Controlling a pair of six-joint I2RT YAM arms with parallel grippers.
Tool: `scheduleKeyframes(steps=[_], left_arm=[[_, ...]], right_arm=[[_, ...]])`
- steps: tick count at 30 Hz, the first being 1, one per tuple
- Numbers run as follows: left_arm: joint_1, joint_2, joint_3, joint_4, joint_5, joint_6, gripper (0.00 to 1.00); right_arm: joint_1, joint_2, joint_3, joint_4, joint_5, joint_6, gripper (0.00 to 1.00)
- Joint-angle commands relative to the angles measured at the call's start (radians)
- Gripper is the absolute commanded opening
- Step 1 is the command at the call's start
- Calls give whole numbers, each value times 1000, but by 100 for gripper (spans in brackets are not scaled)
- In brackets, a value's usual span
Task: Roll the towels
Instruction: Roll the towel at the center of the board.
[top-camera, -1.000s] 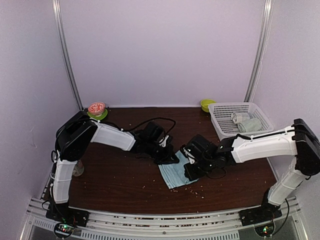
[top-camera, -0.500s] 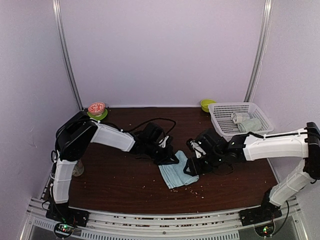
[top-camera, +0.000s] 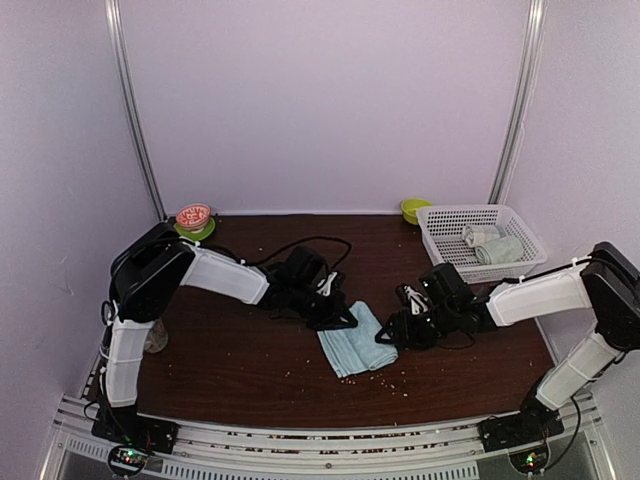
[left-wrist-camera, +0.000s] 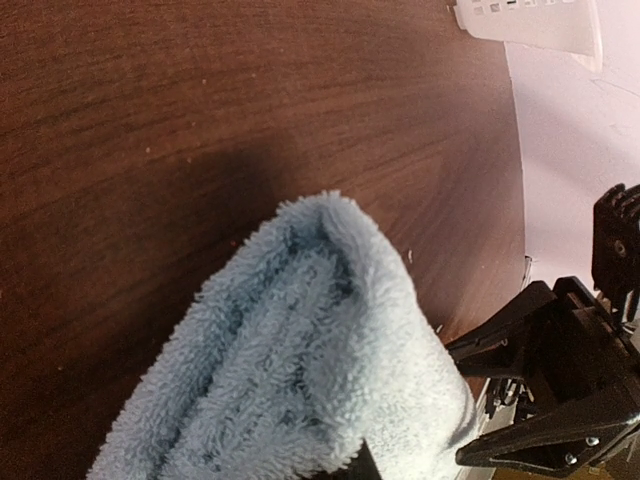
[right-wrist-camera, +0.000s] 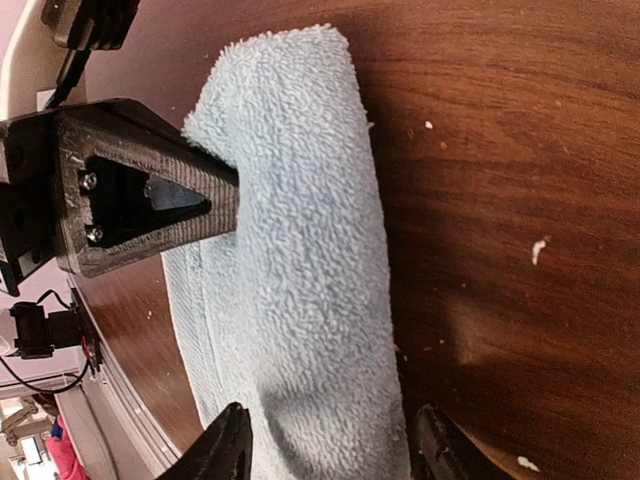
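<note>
A light blue towel (top-camera: 350, 342) lies on the brown table, its right part rolled into a thick roll (right-wrist-camera: 310, 230). My left gripper (top-camera: 338, 318) is shut on the roll's left end; in the left wrist view the towel (left-wrist-camera: 300, 380) covers the gripper (left-wrist-camera: 362, 468). In the right wrist view the left gripper's black fingers (right-wrist-camera: 150, 195) pinch the roll's side. My right gripper (top-camera: 392, 335) is open at the roll's right end. Its fingertips (right-wrist-camera: 228, 445) stand on either side of the roll, apart from it, and the gripper (right-wrist-camera: 335, 448) holds nothing.
A white basket (top-camera: 440, 255) at the back right holds two rolled towels, one whitish (top-camera: 480, 235) and one pale green (top-camera: 500, 250). A green bowl (top-camera: 413, 208) and a pink bowl on a green plate (top-camera: 194, 216) stand at the back edge. Crumbs lie scattered round the towel.
My right gripper has opened, let go of the towel and drawn back to the right. The left gripper has stayed shut on the roll in the same place.
</note>
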Motion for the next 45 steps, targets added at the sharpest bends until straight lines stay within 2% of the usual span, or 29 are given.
scheduleKeyframes(steps=[1, 5, 7, 13, 16, 19, 26, 39, 45], left_arm=[[11, 20, -45, -127, -46, 19, 0], [11, 16, -48, -135, -44, 27, 0], [11, 13, -49, -137, -42, 30, 0], [11, -17, -49, -151, -38, 35, 0], [11, -57, -50, -177, -39, 49, 2], [11, -117, -62, -214, -50, 69, 8], [10, -251, -123, -288, -116, 113, 8], [8, -201, -152, -261, -163, 106, 2], [8, -180, -192, -227, -164, 88, 0]], right_arm=[[-18, 54, -10, 175, -116, 58, 55], [-17, 118, 4, 189, -144, 63, 54], [-17, 140, 11, 173, -147, 53, 49], [-13, 107, 32, 66, -71, -4, 13], [2, 80, 70, -44, 12, -54, 4], [24, 70, 106, -124, 79, -92, 1], [93, 77, 185, -263, 241, -139, 0], [242, 107, 354, -465, 515, -154, 0], [306, 152, 430, -528, 582, -162, 0]])
